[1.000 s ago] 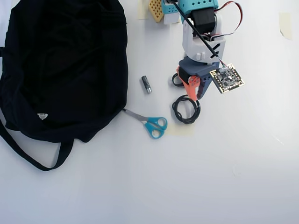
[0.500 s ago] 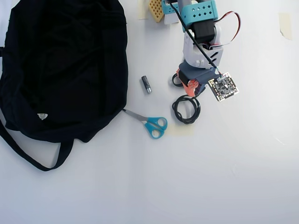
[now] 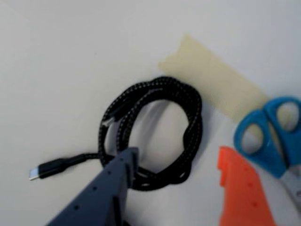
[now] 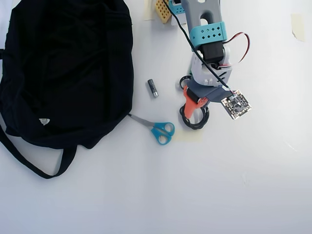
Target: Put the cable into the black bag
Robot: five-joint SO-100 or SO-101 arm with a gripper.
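In the overhead view the black bag (image 4: 63, 73) lies slumped flat and well to the left of the cable (image 4: 195, 119), with its strap trailing toward the bottom of the frame; whether its mouth is open cannot be told. A small dark cylinder (image 4: 152, 88) lies between the bag and the cable, and blue-handled scissors (image 4: 162, 131) lie just left of the cable, blades pointing at the bag. The cable rests coiled on the table, not yet lifted. The gripper (image 3: 176, 165) hangs directly over the coil with its jaws spread, the grey one over the loop's near side, the orange one outside it, judged a line-up for pinching the bundled strands. Beige tape (image 3: 211, 77) lies just beyond the coil. The surface is a plain white table (image 4: 234, 185); no room shows.
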